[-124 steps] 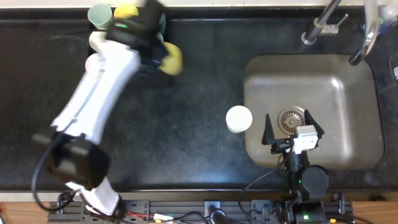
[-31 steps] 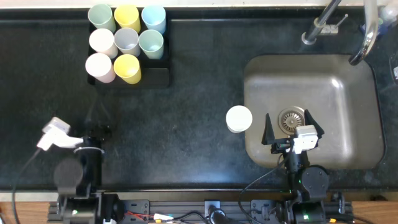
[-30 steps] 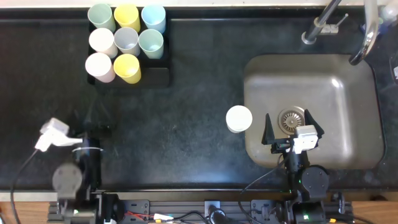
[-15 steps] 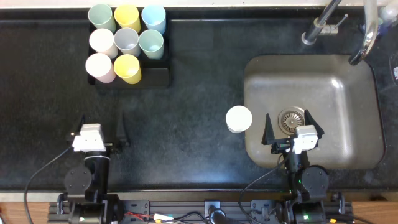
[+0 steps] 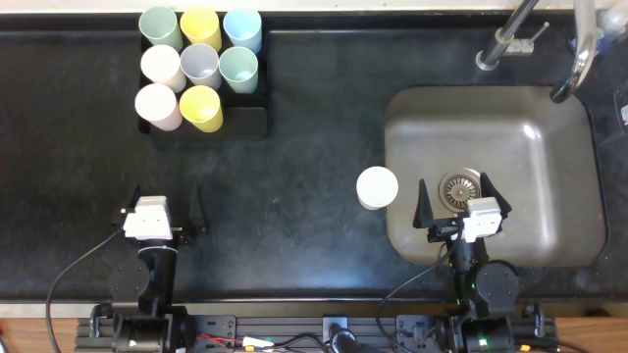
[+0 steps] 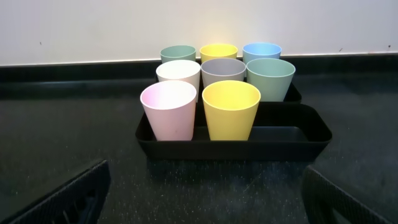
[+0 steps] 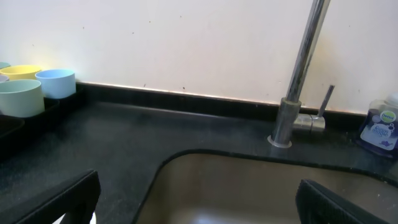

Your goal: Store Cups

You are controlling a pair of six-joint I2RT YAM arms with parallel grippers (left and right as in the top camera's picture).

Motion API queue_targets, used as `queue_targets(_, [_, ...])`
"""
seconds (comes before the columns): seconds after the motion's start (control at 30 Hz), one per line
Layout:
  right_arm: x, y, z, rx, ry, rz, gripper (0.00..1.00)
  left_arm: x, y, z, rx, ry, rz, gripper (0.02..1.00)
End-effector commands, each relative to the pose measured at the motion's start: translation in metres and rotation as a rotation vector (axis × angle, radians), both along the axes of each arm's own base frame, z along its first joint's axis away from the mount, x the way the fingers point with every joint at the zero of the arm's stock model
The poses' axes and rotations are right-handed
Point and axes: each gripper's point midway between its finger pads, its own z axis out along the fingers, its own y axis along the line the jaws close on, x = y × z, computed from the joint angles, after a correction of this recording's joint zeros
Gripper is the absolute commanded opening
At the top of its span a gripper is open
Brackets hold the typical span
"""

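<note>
Left gripper [image 5: 164, 199] pulled back from tray [image 5: 245, 123]; eight pastel cups [image 5: 200, 106] upright inside; fingers [image 6: 68, 196] apart, right gripper [image 5: 453, 191] likewise.

I saw matt, smooth plastic cups [image 6: 231, 109] in a faintly glossy black plastic tray [image 6: 314, 124]. Around the sink [image 5: 549, 137], brushed metal, the worktop [image 5: 294, 147] looked dark speckled stone; its tap [image 7: 303, 62] shone polished.

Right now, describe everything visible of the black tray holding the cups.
The black tray looks like matte plastic, rectangular with rounded corners and low walls. It lies flat on the dark countertop near the wall, holding eight upright cups; one corner spot, toward the sink, is bare.
</note>
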Motion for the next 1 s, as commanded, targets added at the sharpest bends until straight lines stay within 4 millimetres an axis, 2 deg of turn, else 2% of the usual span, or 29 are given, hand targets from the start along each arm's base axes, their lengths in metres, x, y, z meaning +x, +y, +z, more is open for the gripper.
queue_targets(0.03, [0.0003,0.0001,-0.0034,-0.003,0.000,0.001,0.998,0.0001,-0.0037,0.0011,0.018,-0.013,-0.020,0.998])
queue_targets(1.0, [0.0003,0.0001,-0.0036,-0.003,0.000,0.001,0.998,0.0022,-0.0033,0.0015,0.018,-0.038,-0.018,0.998])
